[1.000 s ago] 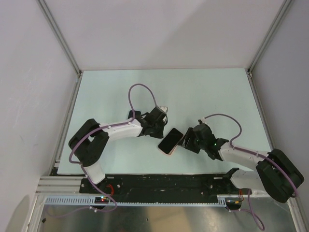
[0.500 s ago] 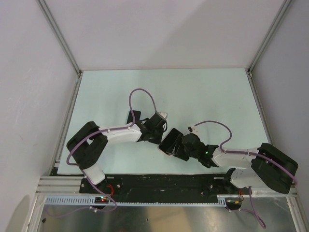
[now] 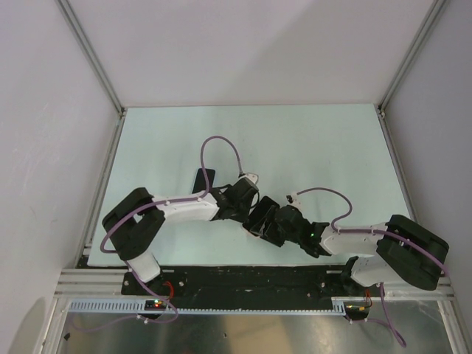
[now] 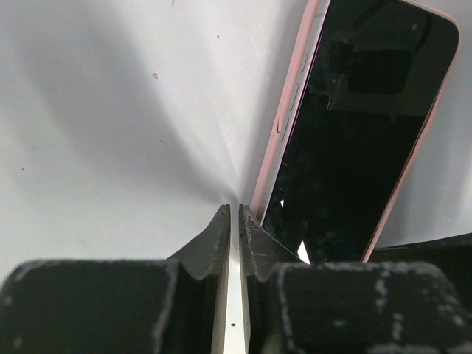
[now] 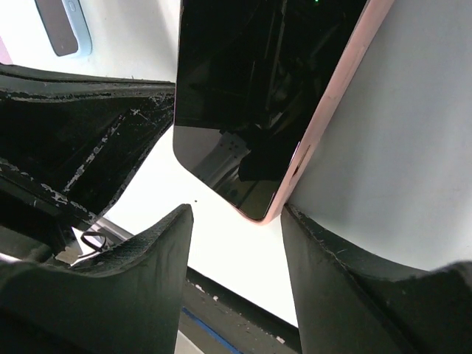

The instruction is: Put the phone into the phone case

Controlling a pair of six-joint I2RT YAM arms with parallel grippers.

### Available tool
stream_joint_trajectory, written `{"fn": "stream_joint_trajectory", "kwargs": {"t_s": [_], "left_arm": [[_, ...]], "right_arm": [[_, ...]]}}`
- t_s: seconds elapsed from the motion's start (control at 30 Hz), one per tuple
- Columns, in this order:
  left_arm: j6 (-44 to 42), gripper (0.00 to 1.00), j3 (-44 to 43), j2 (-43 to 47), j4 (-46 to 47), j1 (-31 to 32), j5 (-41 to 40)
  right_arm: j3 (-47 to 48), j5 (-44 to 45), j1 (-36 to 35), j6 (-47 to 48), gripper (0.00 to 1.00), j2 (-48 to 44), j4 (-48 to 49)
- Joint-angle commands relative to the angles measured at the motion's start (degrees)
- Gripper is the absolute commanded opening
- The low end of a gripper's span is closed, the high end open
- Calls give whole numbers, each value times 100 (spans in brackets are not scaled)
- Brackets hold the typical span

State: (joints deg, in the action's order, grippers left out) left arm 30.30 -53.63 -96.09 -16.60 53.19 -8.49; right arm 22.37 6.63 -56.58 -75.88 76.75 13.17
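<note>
Pale table (image 3: 310,147); left hand (image 4: 234,211) pressed together beside phone case (image 4: 276,147), right hand (image 5: 236,217) spread.

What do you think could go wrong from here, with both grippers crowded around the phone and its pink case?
1. The open right gripper straddles a corner of the phone, one finger against the phone case rim; pushing there might slide the pair instead of seating it.
2. The shut left gripper has its tips right beside the case edge; they could scrape the glossy screen.
3. Overhead, both grippers nearly meet, so they may collide.
</note>
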Motion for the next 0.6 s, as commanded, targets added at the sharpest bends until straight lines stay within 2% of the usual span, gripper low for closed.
{"fn": "stream_joint_trajectory", "kwargs": {"t_s": [0.0, 0.2, 0.43, 0.57], "left_arm": [[356, 12, -113, -11, 173, 393, 301], [351, 16, -1, 181, 161, 365, 82], [199, 36, 37, 673, 97, 94, 99], [175, 39, 140, 981, 68, -39, 194]], "right_arm": [[-40, 460, -7, -44, 58, 203, -143], [-113, 553, 9, 120, 58, -23, -364], [-215, 632, 85, 328, 59, -282, -606], [-260, 639, 93, 381, 59, -326, -648]]}}
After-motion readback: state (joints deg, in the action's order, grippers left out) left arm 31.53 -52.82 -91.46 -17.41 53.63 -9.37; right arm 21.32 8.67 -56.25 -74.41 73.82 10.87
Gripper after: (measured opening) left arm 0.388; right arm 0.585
